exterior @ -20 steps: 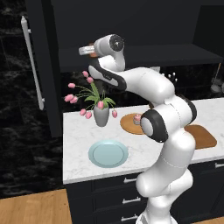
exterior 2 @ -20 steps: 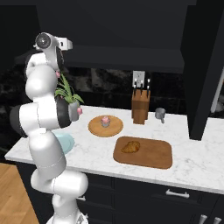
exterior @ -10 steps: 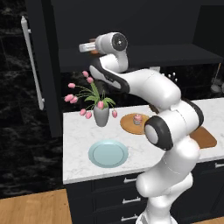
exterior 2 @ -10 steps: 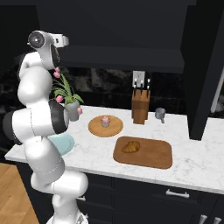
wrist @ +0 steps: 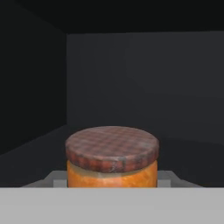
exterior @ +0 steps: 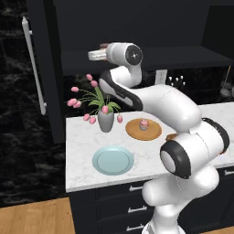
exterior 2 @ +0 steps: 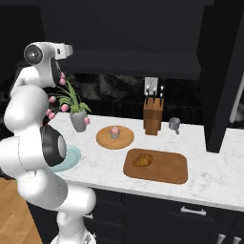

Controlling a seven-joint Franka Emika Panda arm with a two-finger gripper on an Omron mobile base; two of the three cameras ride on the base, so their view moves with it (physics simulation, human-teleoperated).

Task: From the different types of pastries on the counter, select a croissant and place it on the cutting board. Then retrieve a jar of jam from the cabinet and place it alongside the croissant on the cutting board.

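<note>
jar of jam (wrist: 112,159), base cut off, fingers hidden

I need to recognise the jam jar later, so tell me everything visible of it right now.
The jar of jam is a short, round cylinder with glossy orange-brown contents and a flat, wide lid in a dull red-brown check pattern that overhangs the body slightly. It is held upright, off its shelf, and is being drawn out of the dark cabinet. The end effector is shut on it, with grey fingers at either side. Its base is hidden.
</note>
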